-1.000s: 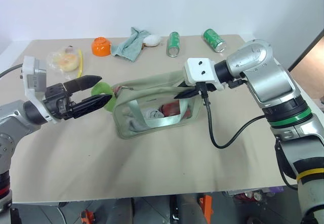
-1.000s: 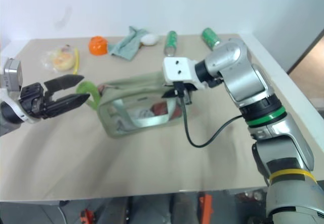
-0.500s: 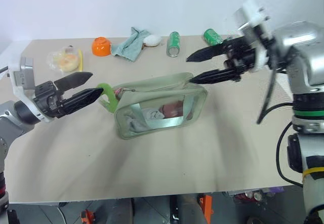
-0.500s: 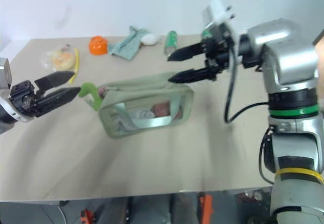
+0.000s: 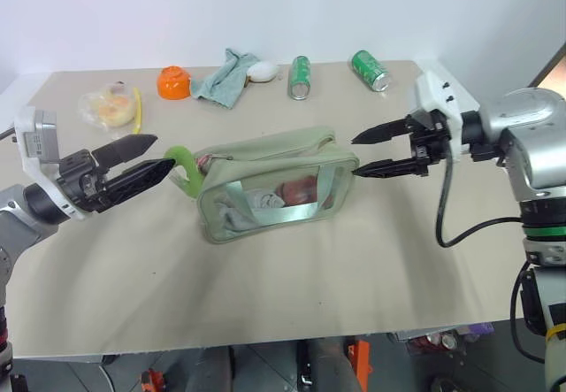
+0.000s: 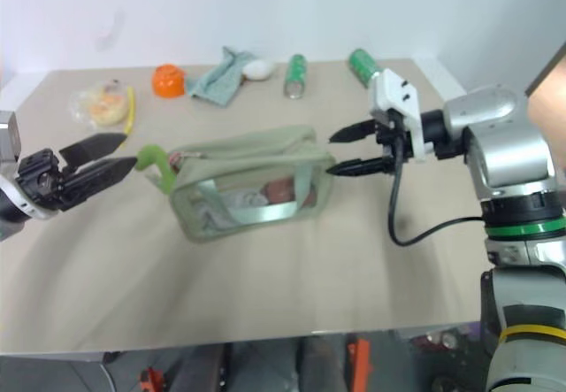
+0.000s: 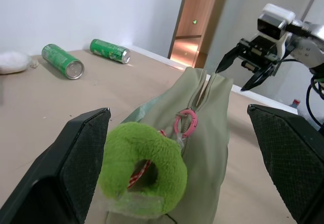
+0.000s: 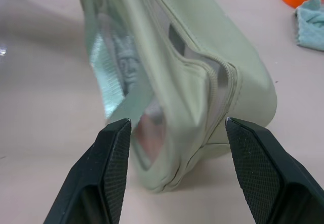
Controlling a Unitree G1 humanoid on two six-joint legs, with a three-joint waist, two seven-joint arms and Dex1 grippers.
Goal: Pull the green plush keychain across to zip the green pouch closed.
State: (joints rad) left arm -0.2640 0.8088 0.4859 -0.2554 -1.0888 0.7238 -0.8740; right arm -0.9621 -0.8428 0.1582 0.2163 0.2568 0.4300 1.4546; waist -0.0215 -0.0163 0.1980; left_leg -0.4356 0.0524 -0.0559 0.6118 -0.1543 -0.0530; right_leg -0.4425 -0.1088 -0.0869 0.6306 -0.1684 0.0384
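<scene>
The pale green pouch lies mid-table with its clear panel facing me and its top zipper showing. The lime-green plush keychain hangs off the pouch's left end on a pink ring. My left gripper is open, its wide-set fingers either side of the keychain without touching it. My right gripper is open just off the pouch's right end, fingers spread and holding nothing.
Along the far edge of the table are an orange bowl, a teal cloth, a white lump and two green cans. A plastic bag of yellow items lies far left.
My right gripper came off the pouch's top right corner, opened, swung up and out to the right, then settled level beside the pouch's right end. The left gripper has drawn back slightly to the left.
</scene>
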